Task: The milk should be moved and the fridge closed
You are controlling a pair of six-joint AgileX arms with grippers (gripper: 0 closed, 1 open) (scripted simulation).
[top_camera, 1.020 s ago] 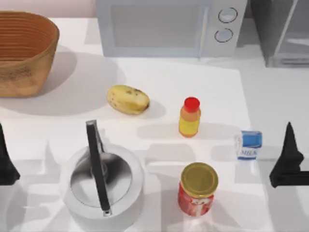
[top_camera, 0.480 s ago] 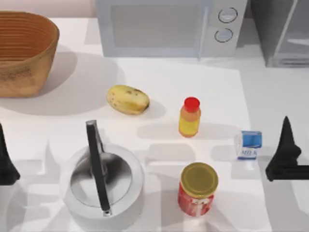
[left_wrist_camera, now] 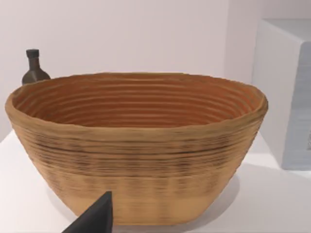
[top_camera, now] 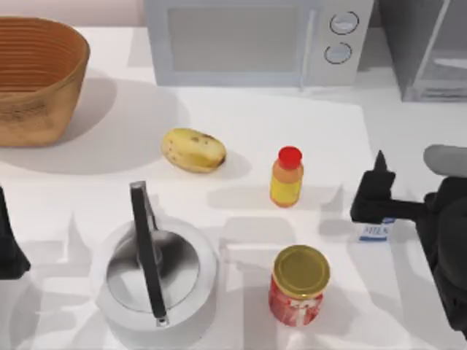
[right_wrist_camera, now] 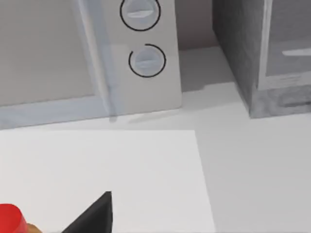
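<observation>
My right tool sits directly over the milk at the worktop's right side, finger spread I cannot tell; fridge stands beyond, left tool parked far off.

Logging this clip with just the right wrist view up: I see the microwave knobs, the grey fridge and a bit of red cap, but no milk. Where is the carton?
Observer: From the top view, the milk stands near the table's right side, to the right of the yellow bottle whose red cap you see.
Operator: And my right gripper relative to it?
Observer: The right gripper is directly over the carton, covering its blue top, so just the lettered lower face shows.
Operator: What is the left arm doing?
Observer: The left gripper sits parked at the table's left edge, facing the woven basket.
</observation>
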